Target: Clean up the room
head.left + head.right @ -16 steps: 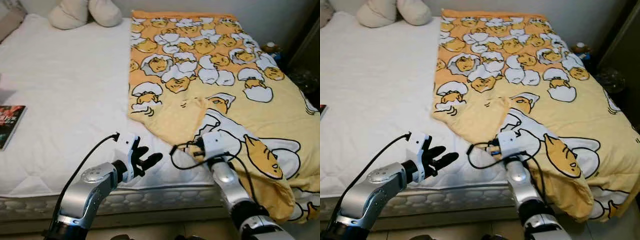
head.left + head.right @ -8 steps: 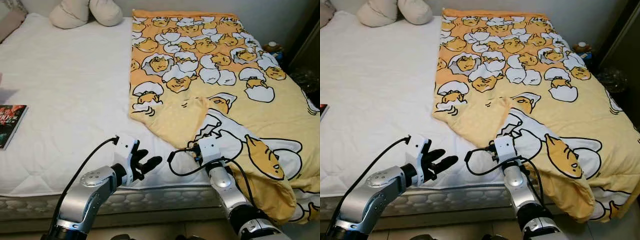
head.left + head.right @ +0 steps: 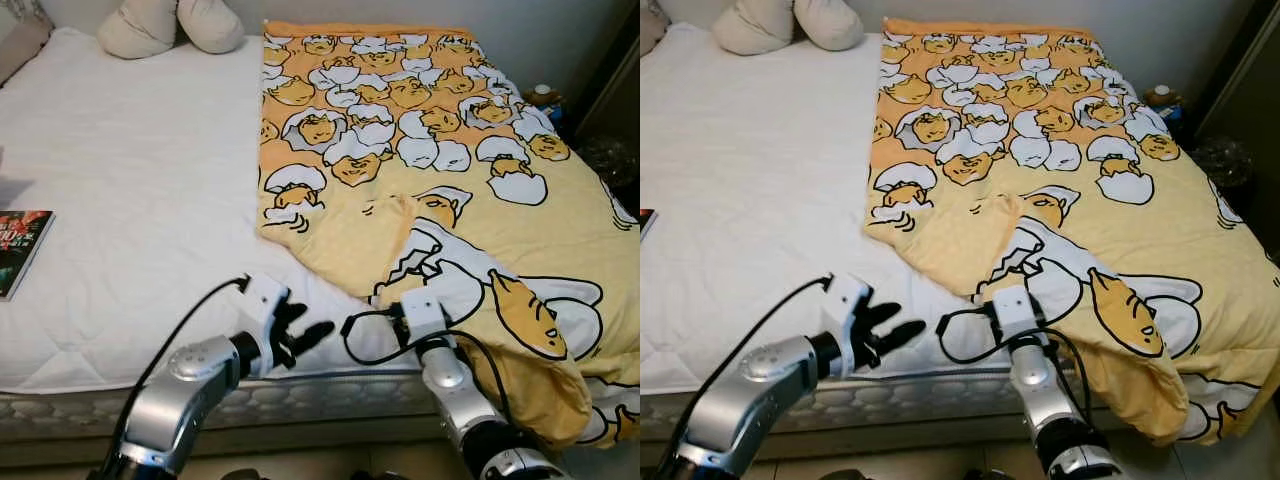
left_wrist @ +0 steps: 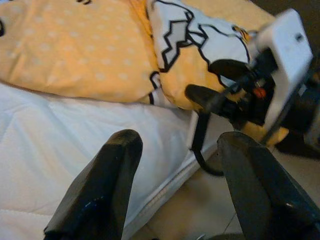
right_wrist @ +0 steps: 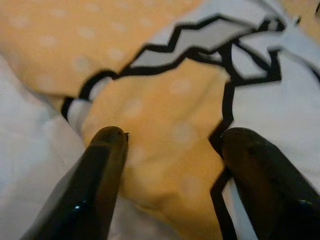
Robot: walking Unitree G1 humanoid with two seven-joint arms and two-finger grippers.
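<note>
Here, right gripper (image 5: 170,145) spread wide, blanket (image 5: 165,115) edge between its fingers, contact perhaps not made, left gripper (image 3: 300,330) open over bare mattress (image 3: 130,200), book (image 3: 18,245) cut off.

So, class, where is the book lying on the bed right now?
In the left eye view, the book lies on the white mattress at its far left edge, well left of the yellow blanket.
</note>
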